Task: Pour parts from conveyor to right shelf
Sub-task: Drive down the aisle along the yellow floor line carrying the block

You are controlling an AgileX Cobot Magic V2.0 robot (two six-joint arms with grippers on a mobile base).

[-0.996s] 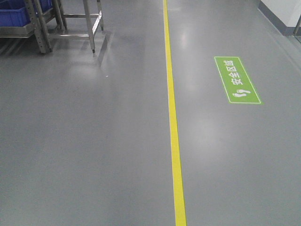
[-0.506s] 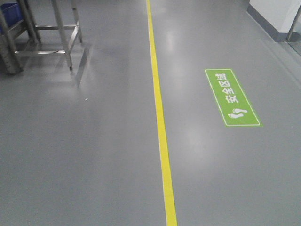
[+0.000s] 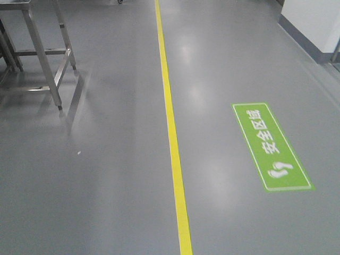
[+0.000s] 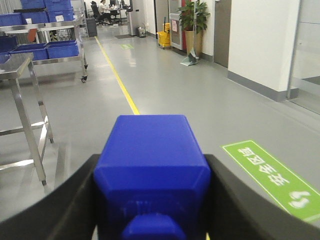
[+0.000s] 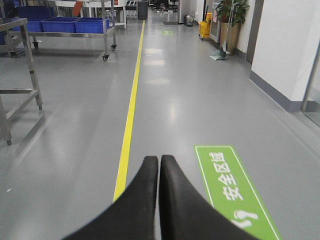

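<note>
While left gripper [image 4: 152, 159] clamps blue part [image 4: 150, 142], knob toward camera, long axis pointing forward, right gripper [image 5: 159, 161] closed empty.

The blue block [image 4: 152, 165] is a solid, glossy, deep-blue piece with bevelled edges and a smaller knob on one end. That knob points back towards the wrist of the left arm. The block sits squarely between the two dark fingers [image 4: 47, 212] of the left pincer [image 4: 152, 161] and fills the gap, touching both sides. It is carried level, well above the grey floor, with its flat far end facing down the aisle.

Far off along the left side of the aisle stands a steel shelf [image 4: 65, 59] on castors. Blue bins [image 4: 62, 50] sit side by side on its tier, well apart from the block.
</note>
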